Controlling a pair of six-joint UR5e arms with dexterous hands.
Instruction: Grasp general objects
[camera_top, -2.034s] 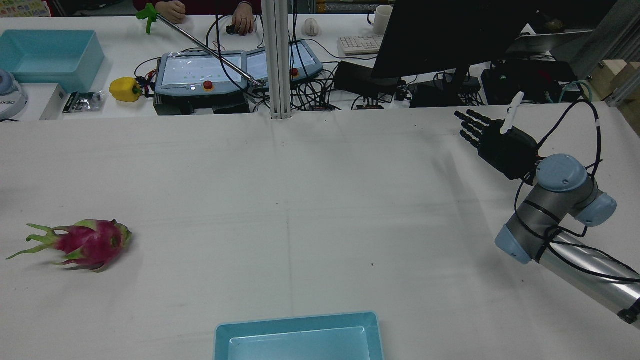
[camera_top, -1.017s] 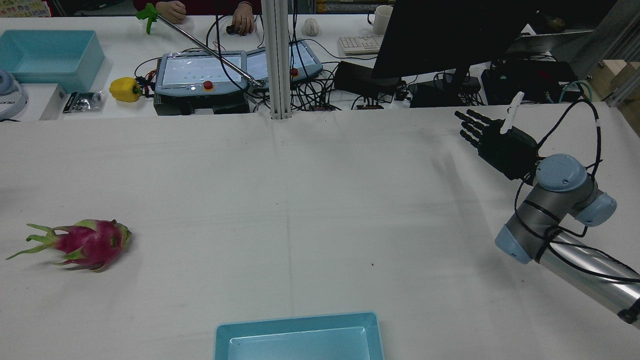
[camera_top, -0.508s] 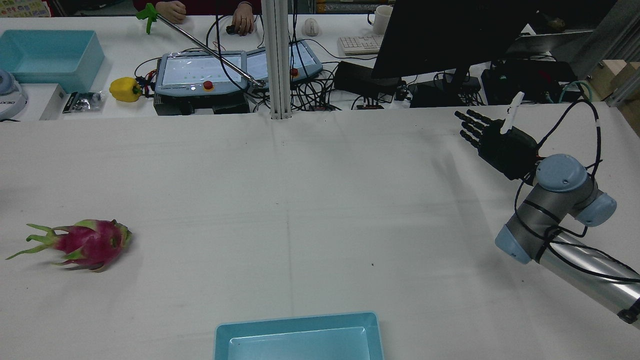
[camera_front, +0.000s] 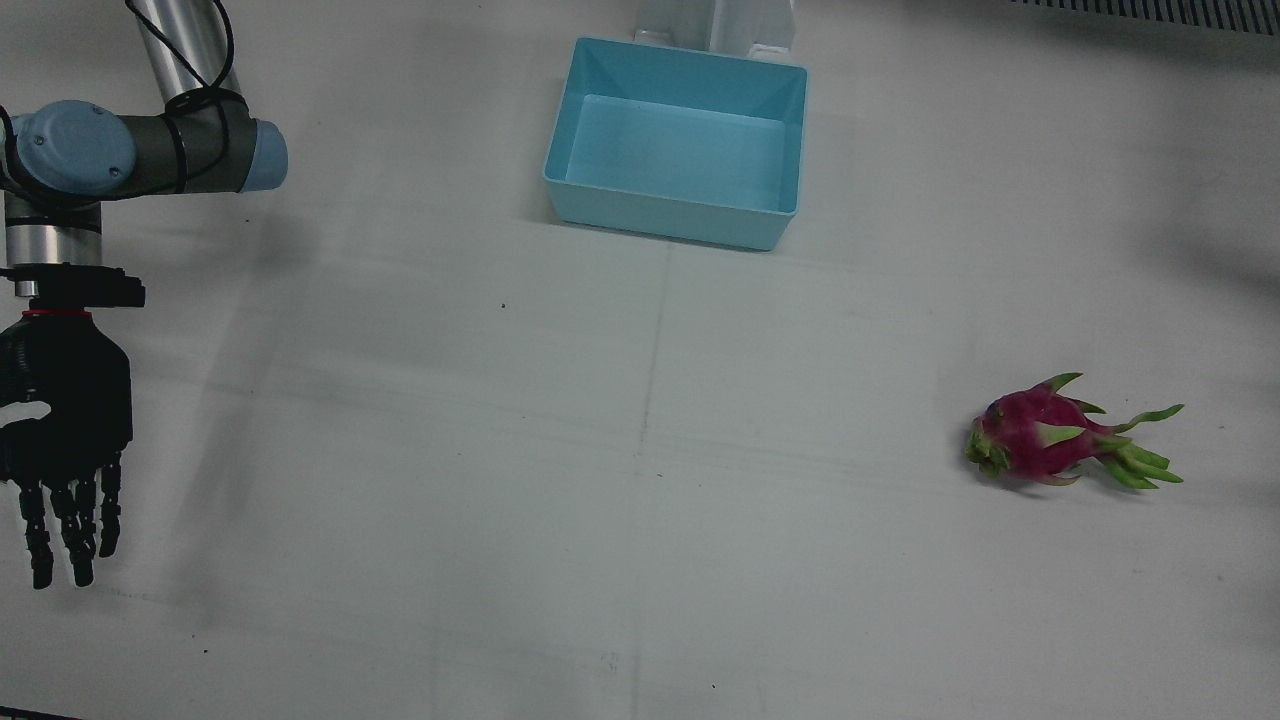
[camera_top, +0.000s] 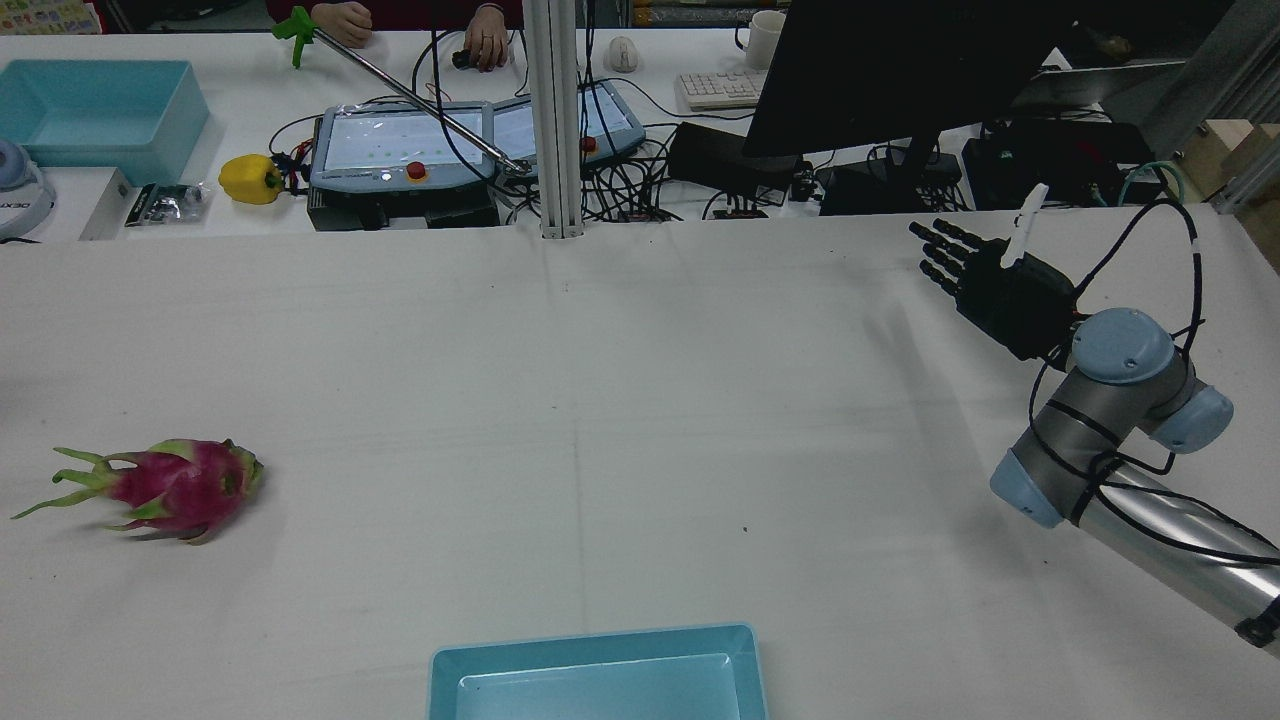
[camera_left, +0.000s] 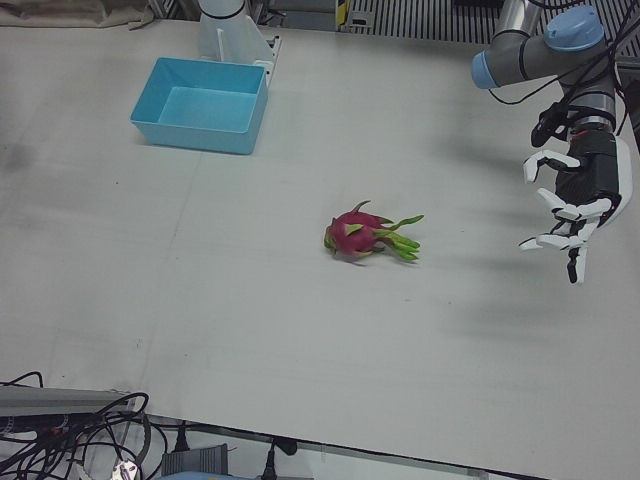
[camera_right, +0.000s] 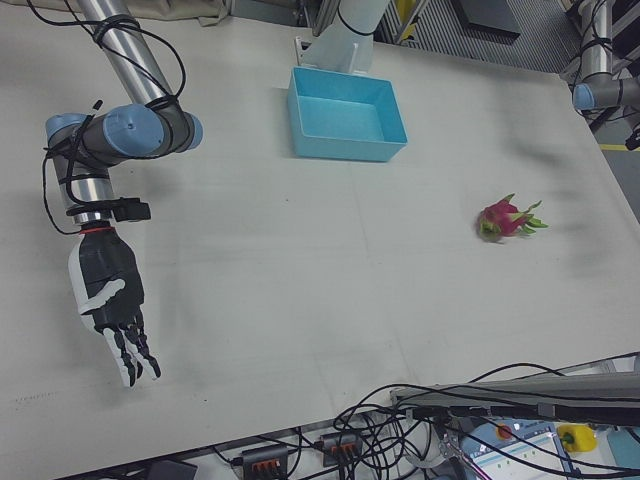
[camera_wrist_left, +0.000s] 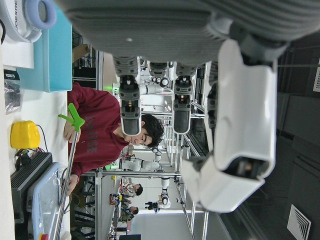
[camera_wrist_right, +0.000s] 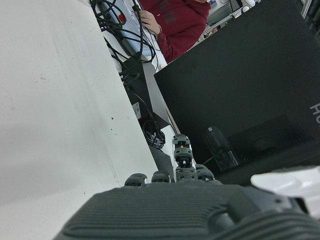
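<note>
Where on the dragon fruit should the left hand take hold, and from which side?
Likely the round pink body of the dragon fruit, taken from above by the open left hand. It lies on its side, and the thin green tips toward that hand look too flimsy.

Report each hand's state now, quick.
Left hand: open, fingers spread, holding nothing.
Right hand: open, fingers extended, holding nothing.
</note>
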